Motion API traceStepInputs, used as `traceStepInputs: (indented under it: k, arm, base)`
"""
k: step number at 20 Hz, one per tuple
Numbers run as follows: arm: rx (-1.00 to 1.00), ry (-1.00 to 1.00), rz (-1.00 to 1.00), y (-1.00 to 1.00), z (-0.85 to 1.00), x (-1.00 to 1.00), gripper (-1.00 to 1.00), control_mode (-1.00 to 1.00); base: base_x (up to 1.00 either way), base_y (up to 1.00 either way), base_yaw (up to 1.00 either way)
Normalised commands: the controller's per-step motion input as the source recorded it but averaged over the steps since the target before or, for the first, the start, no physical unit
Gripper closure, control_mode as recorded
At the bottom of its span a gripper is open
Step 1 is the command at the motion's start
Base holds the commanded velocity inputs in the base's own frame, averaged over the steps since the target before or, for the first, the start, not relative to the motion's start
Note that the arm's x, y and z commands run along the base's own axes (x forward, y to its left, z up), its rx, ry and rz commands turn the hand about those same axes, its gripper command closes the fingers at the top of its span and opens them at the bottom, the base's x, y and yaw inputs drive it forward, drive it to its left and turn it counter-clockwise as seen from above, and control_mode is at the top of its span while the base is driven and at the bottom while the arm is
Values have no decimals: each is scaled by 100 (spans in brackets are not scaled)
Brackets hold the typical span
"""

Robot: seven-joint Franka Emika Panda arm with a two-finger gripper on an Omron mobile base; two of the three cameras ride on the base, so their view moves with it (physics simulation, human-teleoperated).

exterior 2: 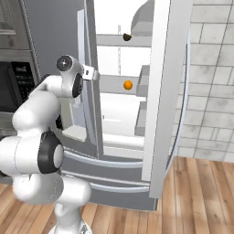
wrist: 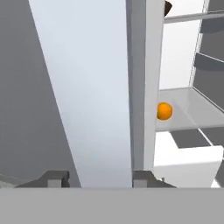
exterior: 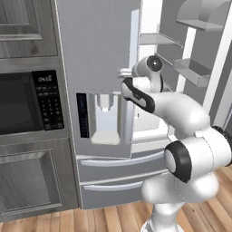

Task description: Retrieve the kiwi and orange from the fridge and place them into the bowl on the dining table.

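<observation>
The grey fridge [exterior: 95,45] has its left door slightly ajar and its right door [exterior 2: 164,91] swung open. On a middle shelf inside lies the orange [exterior 2: 128,85] [wrist: 164,111]. The dark kiwi [exterior 2: 127,37] [wrist: 167,7] rests on the shelf above it. My gripper [exterior: 124,72] [exterior 2: 94,73] [wrist: 99,178] is at the inner edge of the left door. It is open around that door's pale vertical handle [exterior: 134,41] [wrist: 87,87], with one fingertip on each side. The bowl and the dining table are out of view.
A built-in microwave [exterior: 22,102] sits in grey cabinets left of the fridge. Two fridge drawers [exterior: 118,163] lie below the doors. The open door carries shelf bins [exterior: 192,70]. A tiled wall [exterior 2: 210,68] stands to the right, above wooden floor [exterior 2: 192,196].
</observation>
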Motion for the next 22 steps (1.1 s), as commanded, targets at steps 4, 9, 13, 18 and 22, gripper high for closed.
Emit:
traceStepInputs:
  k: [4,9,13,18,22]
  arm:
    - [0,-3,0,40,0,-100,100,-100]
    - [0,0,0,48,5,-100,100,-100]
    - [0,14,0,45,26,-89,100,-100]
    - [-1,13,0,60,23,-87,100,-100]
    - [-1,13,0,39,33,-79,-100,-100]
  base:
    - [0,0,0]
    - [0,0,0]
    - [0,0,0]
    - [0,0,0]
    - [0,0,0]
